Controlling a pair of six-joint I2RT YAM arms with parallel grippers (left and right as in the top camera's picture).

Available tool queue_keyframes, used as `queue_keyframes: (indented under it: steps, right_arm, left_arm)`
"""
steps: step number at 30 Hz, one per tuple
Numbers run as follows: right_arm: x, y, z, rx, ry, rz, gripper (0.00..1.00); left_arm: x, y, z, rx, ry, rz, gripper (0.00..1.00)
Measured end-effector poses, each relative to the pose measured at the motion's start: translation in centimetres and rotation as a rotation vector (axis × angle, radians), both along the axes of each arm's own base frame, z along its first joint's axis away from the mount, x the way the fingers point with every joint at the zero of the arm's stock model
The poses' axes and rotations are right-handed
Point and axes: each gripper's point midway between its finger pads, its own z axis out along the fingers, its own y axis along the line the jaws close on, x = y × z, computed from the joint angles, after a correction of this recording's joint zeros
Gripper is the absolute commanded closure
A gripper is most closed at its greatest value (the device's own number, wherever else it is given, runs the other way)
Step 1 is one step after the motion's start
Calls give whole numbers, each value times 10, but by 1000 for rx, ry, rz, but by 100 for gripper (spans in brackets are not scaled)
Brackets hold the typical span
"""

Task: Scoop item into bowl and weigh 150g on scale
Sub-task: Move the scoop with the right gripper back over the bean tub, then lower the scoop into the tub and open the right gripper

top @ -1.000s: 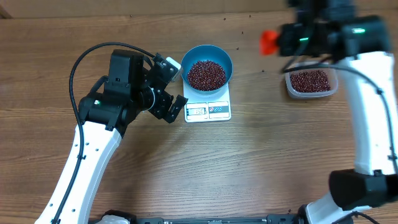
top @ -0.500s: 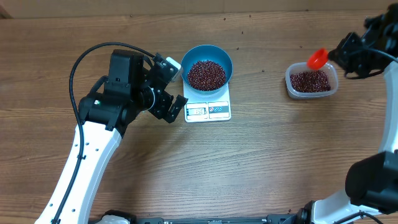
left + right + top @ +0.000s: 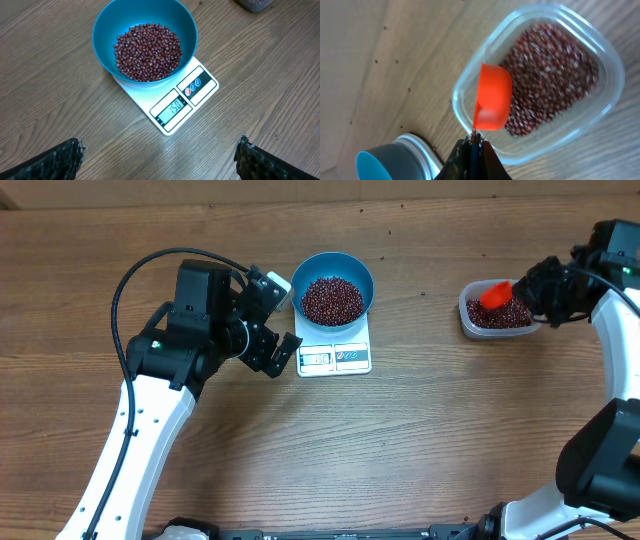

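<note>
The blue bowl [image 3: 337, 272] [image 3: 105, 30] stands on the white scale [image 3: 335, 358] [image 3: 200, 85] and holds a heap of red-brown beans [image 3: 332, 300] [image 3: 147, 52]. The scale's display reads 150. My left gripper [image 3: 283, 323] [image 3: 160, 155] is open just left of the scale, with nothing between its fingers. At the right, my right gripper [image 3: 530, 292] [image 3: 475, 145] is shut on the handle of an orange scoop [image 3: 495, 293] [image 3: 494, 102]. The scoop hangs tilted over the beans [image 3: 550, 80] in the clear tub [image 3: 467, 328] [image 3: 545, 145].
Bare wooden tabletop surrounds the scale and the tub. A few stray specks lie on the wood between the bowl and the tub.
My right arm has swung right, away from the bowl, and brought the orange scoop down over the clear tub. The left arm, bowl and scale have not moved.
</note>
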Motion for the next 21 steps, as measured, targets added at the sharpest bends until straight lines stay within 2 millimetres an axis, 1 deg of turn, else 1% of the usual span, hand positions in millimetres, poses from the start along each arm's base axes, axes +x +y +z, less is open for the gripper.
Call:
queue_keyframes:
  steps: [2, 4, 8, 11, 15, 17, 19, 21]
  right_arm:
    - [-4, 1, -7, 8, 23, -12, 96]
    - [-7, 0, -11, 8, 37, -24, 89]
    - [-7, -2, -12, 3, 43, -41, 73]
    - [-9, -2, -13, 4, 56, -44, 56]
    - [-17, -1, -17, -4, 85, -24, 21]
    - [-21, 0, -18, -5, 102, -14, 8]
    - [-27, 2, -21, -4, 127, -3, 2]
    - [-32, 2, -22, -3, 144, 3, 0]
  left_arm:
    - [0, 0, 0, 0, 0, 0, 0]
    - [0, 0, 0, 0, 0, 0, 0]
    - [0, 0, 0, 0, 0, 0, 0]
    - [0, 0, 0, 0, 0, 0, 0]
    - [0, 0, 0, 0, 0, 0, 0]
    - [0, 0, 0, 0, 0, 0, 1]
    - [0, 0, 0, 0, 0, 0, 1]
    - [0, 0, 0, 0, 0, 0, 0]
